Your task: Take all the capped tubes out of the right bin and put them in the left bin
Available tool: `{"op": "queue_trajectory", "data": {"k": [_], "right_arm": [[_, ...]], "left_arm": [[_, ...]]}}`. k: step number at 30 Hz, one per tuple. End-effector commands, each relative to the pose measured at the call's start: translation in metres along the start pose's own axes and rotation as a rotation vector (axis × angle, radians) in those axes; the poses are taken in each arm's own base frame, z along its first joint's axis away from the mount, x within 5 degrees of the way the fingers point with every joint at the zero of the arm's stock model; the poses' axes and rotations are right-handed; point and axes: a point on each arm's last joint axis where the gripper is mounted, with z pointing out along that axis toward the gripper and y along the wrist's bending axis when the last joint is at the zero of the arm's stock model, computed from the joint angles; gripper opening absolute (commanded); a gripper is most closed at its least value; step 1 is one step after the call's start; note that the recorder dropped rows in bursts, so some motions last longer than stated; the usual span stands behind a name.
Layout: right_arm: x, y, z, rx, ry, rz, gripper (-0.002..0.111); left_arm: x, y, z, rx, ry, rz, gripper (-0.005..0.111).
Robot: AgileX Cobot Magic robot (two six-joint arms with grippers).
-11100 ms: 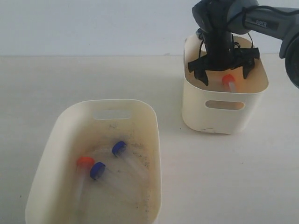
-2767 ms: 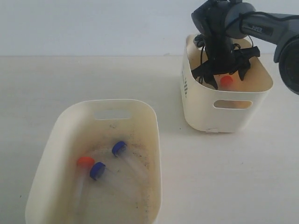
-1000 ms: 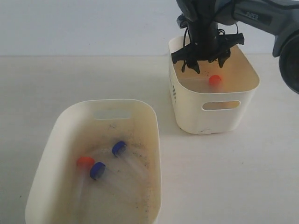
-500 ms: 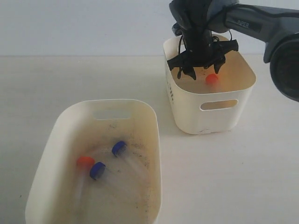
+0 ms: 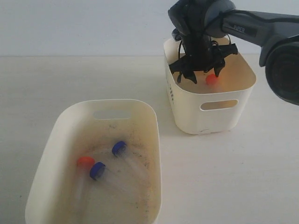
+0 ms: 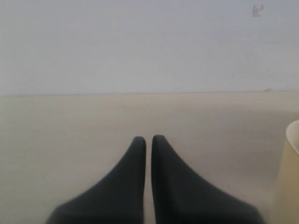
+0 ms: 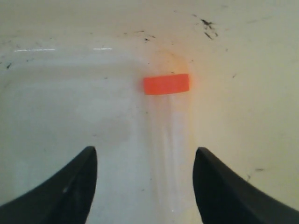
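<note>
Exterior view: right arm reaches down into the right bin. Its body and cables hide much of the bin's back wall and floor. Right fingers sit below the rim, spread apart, nothing held. One orange tube is in this bin; only its cap reads here, the clear body is lost against the cream floor. Cap sits just beside one finger; contact can't be told from here.

Right wrist view fills that in: orange tube lies flat on the bin floor, its faint clear body running back between the wide-apart right fingers, apart from both. A few dark specks show on the floor. Bin rim is out of frame.

Left bin is near on the tabletop, its bottom edge cut off. Inside lie two blue tubes and a second orange tube; their bodies are hard to trace.

Left arm is absent from the exterior view. Left wrist view alone shows the left fingers together, empty, over bare tabletop. A cream bin edge is cut off at the frame side; which bin is unclear.
</note>
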Motion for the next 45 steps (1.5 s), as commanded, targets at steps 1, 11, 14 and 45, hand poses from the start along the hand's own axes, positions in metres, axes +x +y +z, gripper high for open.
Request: {"op": "queue_trajectory", "data": {"k": [1, 11, 14, 45], "right_arm": [[0.001, 0.002, 0.008, 0.025, 0.004, -0.03, 0.058], [0.004, 0.006, 0.023, 0.054, 0.02, -0.053, 0.058], [0.003, 0.005, 0.023, 0.061, 0.016, -0.057, 0.058], [0.007, 0.006, 0.05, 0.138, 0.032, -0.099, 0.058]], "left_arm": [[-0.002, 0.0, 0.0, 0.008, -0.01, -0.007, 0.004], [-0.002, 0.0, 0.0, 0.008, -0.01, -0.007, 0.004], [-0.002, 0.0, 0.0, 0.008, -0.01, -0.007, 0.004], [-0.002, 0.0, 0.0, 0.008, -0.01, -0.007, 0.004]]}}
